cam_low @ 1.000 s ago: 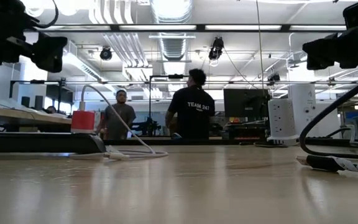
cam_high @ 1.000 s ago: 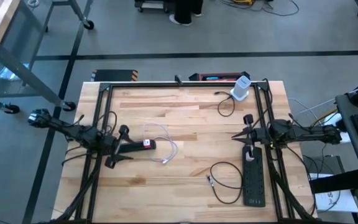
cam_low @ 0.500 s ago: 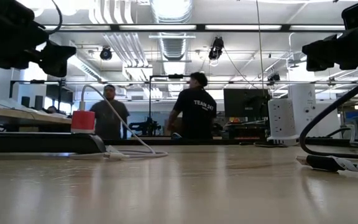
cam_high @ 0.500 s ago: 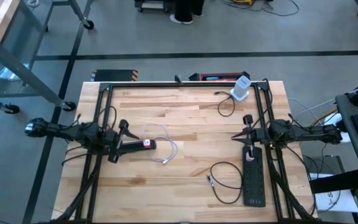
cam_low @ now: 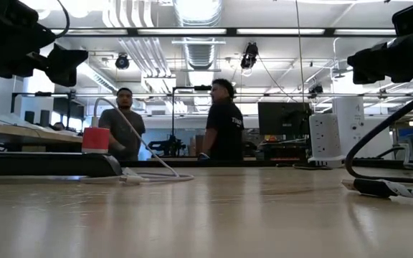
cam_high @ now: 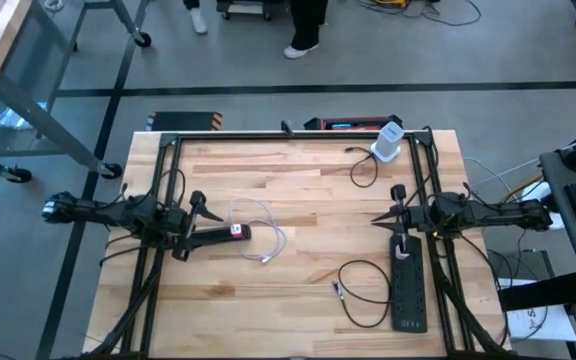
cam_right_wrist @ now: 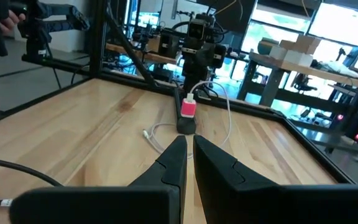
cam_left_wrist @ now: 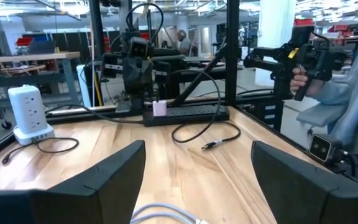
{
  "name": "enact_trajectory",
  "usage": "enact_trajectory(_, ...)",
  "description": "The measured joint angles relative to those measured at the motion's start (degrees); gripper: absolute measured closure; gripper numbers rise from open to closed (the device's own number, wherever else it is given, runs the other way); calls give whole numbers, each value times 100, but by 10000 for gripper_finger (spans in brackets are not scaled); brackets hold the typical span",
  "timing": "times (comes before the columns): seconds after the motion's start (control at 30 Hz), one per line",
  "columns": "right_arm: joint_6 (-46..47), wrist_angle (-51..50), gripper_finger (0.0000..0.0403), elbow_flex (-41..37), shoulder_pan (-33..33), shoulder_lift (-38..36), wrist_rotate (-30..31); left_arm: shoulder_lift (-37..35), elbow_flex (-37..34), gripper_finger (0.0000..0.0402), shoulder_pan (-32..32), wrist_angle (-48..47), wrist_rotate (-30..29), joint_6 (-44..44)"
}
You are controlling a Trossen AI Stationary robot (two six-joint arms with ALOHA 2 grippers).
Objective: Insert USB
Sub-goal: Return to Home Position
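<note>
A black power strip [cam_high: 223, 235] with a red charger [cam_high: 236, 231] lies at the table's left. A white USB cable [cam_high: 260, 228] loops beside it, its free end [cam_high: 267, 259] on the wood. My left gripper [cam_high: 189, 226] hovers open above the strip's left end, well above it in the low view [cam_low: 63, 63]. A second black strip [cam_high: 409, 292] with a pale pink charger [cam_high: 401, 255] lies at the right. A black cable [cam_high: 364, 291] curls beside it, plug end [cam_high: 336, 288] on the table. My right gripper [cam_high: 391, 217] hangs shut above that strip's far end.
A white power cube [cam_high: 388, 143] with a short black cable [cam_high: 362, 168] stands at the far right of the table. Black frame rails [cam_high: 288, 133] run along the table's edges. Bare wood lies open in the middle. Two people [cam_low: 221, 122] stand in the room beyond.
My left arm has swung a little, carrying its open gripper slightly toward the table's far edge above the left strip. The people in the room behind have moved.
</note>
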Motion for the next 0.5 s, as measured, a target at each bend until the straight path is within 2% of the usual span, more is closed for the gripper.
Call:
enact_trajectory(0.17, 68, 0, 384, 0, 0, 0, 0, 17, 79, 118, 0, 129, -71, 56)
enact_trajectory(0.37, 597, -2, 384, 0, 0, 0, -4, -15, 108, 118, -1, 345, -1114, 101)
enact_trajectory(0.5, 826, 0, 384, 0, 0, -2, -4, 15, 107, 118, -9, 311, -1041, 16)
